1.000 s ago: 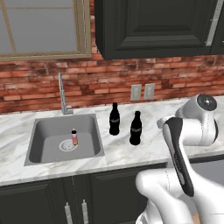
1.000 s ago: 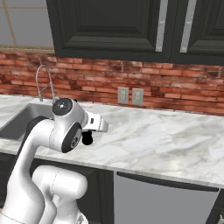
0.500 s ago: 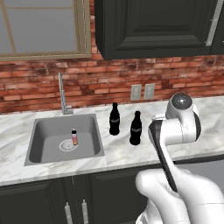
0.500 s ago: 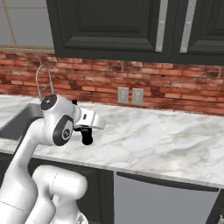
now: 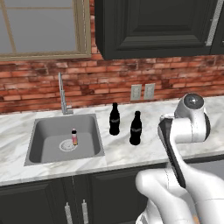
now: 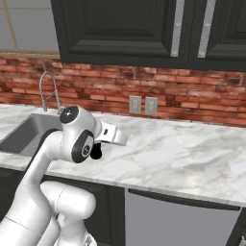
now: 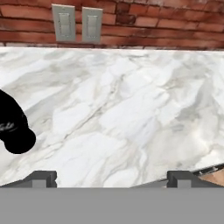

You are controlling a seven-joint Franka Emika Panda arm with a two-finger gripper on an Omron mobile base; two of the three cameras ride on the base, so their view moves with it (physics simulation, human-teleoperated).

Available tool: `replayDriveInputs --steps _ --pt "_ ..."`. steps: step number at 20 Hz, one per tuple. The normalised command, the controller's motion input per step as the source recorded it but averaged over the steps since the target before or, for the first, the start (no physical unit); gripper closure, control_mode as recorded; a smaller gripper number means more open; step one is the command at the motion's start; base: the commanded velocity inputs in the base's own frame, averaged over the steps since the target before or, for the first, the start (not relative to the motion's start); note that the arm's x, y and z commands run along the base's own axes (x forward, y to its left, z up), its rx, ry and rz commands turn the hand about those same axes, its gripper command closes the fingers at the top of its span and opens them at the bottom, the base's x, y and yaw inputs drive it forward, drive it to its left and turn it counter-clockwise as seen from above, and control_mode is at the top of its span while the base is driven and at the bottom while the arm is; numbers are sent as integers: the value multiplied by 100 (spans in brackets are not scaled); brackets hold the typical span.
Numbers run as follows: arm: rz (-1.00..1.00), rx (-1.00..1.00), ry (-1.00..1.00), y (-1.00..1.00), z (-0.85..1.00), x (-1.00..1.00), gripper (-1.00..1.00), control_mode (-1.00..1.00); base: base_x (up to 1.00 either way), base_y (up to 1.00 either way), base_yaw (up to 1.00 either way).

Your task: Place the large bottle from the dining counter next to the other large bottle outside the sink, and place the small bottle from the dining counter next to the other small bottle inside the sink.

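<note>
the marble bench (image 5: 131,153) runs under a brick wall and dark cabinets. set into it on the left is the grey sink (image 5: 43,131) with a tall chrome tap (image 5: 63,94). the white arm (image 5: 186,127) rises at the bench's front edge. just right of the sink stand two black large bottles, apart from each other: one (image 5: 114,119) nearer the wall, the other (image 5: 136,128) closer to the front. a small bottle (image 5: 74,137) stands upright inside the sink beside the drain. the fingers (image 7: 111,177) are spread wide, empty, over bare marble right of a black bottle.
</note>
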Motion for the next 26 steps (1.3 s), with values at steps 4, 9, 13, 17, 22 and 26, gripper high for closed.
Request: replayDriveInputs --steps 4,9,13,17,22,26 --pt "0 24 0 -12 -5 0 -100 -100 0 0 0" --pt "0 13 0 -1 -1 2 -100 -100 0 0 0" --pt "0 0 0 0 0 1 -100 -100 0 0 0" --pt "0 0 0 0 0 0 -100 -100 0 0 0" --pt "0 0 0 0 0 0 -100 -100 0 0 0" --pt "0 0 0 0 0 0 -100 100 -25 0 0"
